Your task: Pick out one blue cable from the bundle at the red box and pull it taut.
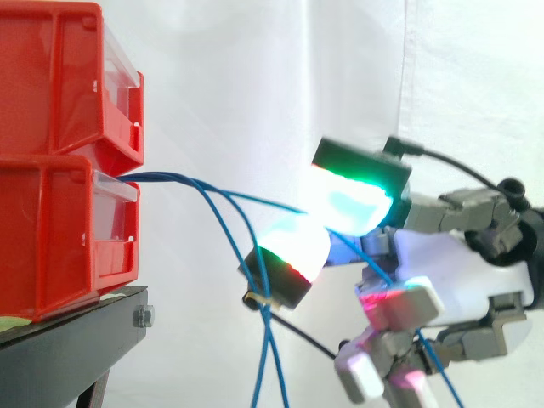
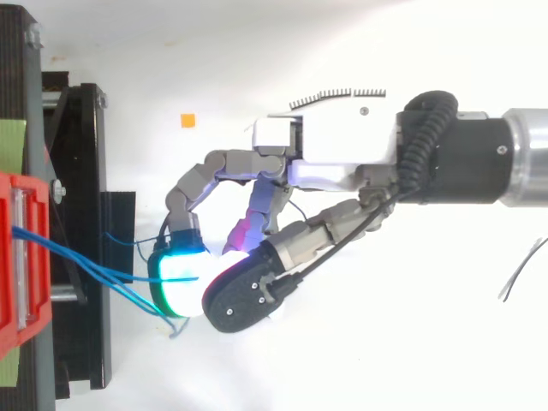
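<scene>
Two red bins are stacked at the left, the lower one (image 1: 51, 238) (image 2: 8, 257) on a black stand (image 1: 76, 340). Several blue cables come out of the lower bin's front. One blue cable (image 1: 255, 200) (image 2: 86, 261) runs almost straight, sloping slightly down, to my hand (image 1: 459, 280) (image 2: 342, 145). The hand reaches in from the right with curled fingers. It pinches this cable between two glowing green-white pads (image 1: 348, 204). Behind the pads the cable trails down past the palm. The other blue cables (image 1: 256, 382) hang slack below the pinch and cross each other.
The upper red bin (image 1: 59, 76) overhangs the lower one. The stand's black frame (image 2: 86, 171) lies just left of the fingertips. A small orange marker (image 2: 187, 121) and a thin dark wire (image 2: 522, 274) lie on the white surface below.
</scene>
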